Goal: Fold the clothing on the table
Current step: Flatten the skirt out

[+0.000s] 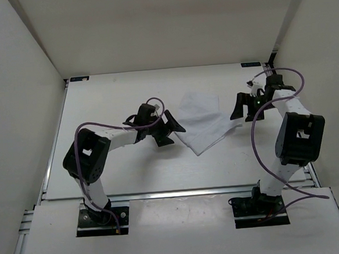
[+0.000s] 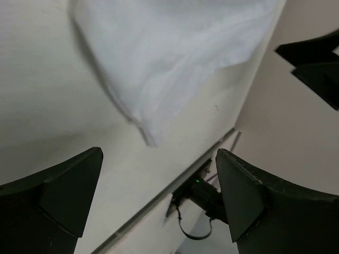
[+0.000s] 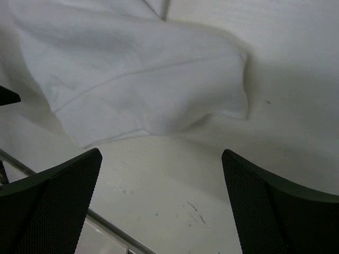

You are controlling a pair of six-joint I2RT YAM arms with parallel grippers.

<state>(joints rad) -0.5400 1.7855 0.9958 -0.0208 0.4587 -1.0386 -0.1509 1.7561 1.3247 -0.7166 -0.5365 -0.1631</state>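
The clothing is a small white cloth lying crumpled and partly doubled over on the table, between my two arms. My left gripper is open just left of the cloth's near corner and holds nothing. My right gripper is open just off its right edge, also holding nothing. In the left wrist view the clothing lies ahead of the spread left gripper, a pointed corner nearest. In the right wrist view the clothing lies ahead of the right gripper, with bare table between its fingers.
White walls enclose the table on the left, back and right. A metal rail runs along the front edge above the arm bases. Purple cables loop from both arms. The right gripper's black fingers show at the left wrist view's upper right.
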